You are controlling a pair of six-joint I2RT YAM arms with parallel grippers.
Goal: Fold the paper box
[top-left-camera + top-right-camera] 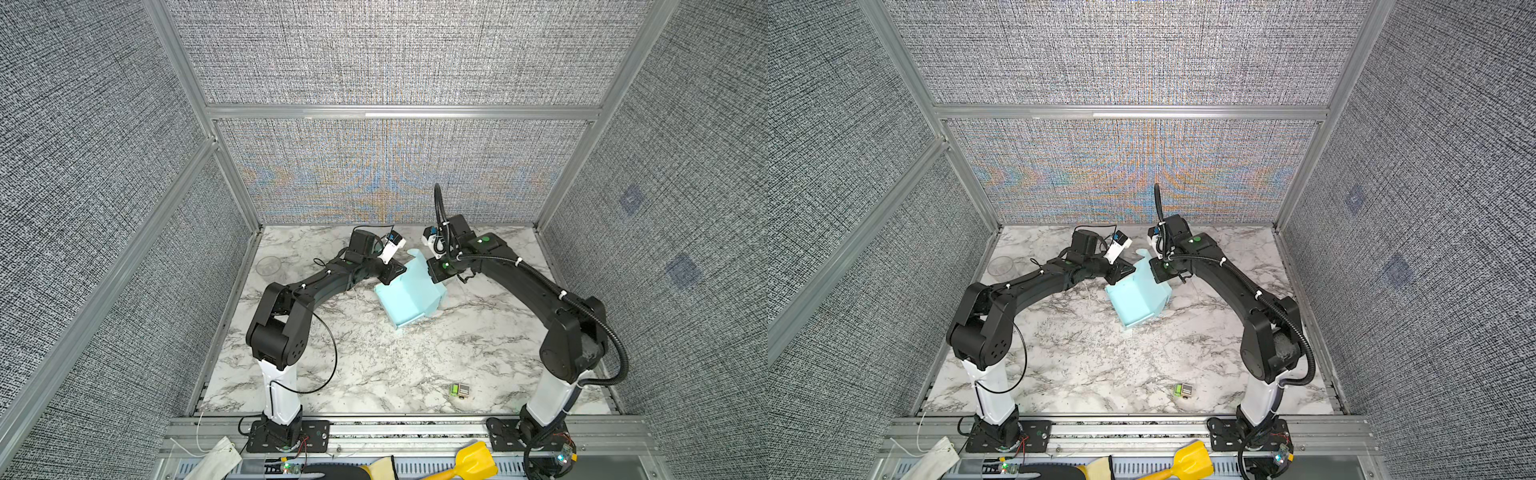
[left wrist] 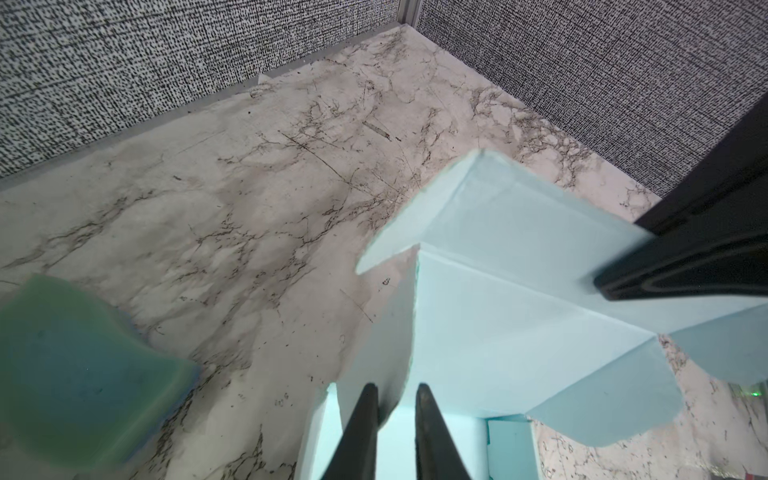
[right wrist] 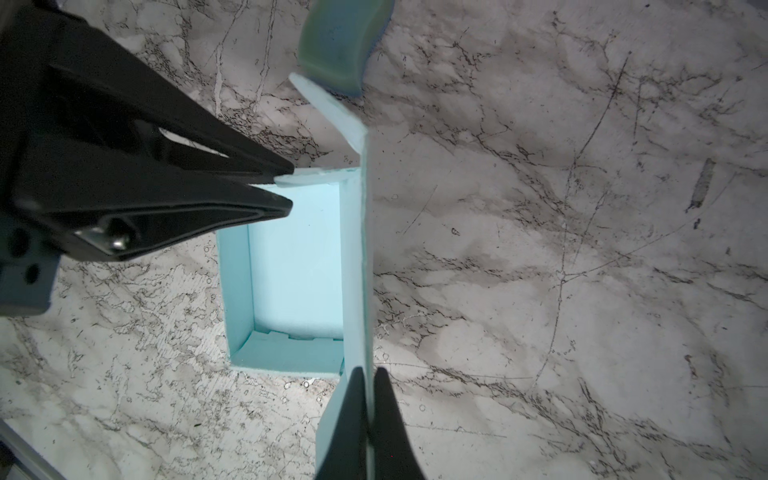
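box (image 1: 409,295) sits half formed on the bench (image 1: 374,365). left claw (image 3: 291,185) straddles its end flap, right claw (image 3: 368,382) clamps its tall side panel; pulling apart could tear a crease or drag it.

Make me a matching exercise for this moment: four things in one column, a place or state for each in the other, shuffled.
Things
1. left pincer
2. right pincer
3. small green block
4. yellow scoop

Places or states
A. clamped on the paper box's tall upright panel
B. off the table entirely
C. astride the paper box's short end wall
D. lying alone near the table's front edge

Pairs: 1-C, 2-A, 3-D, 4-B
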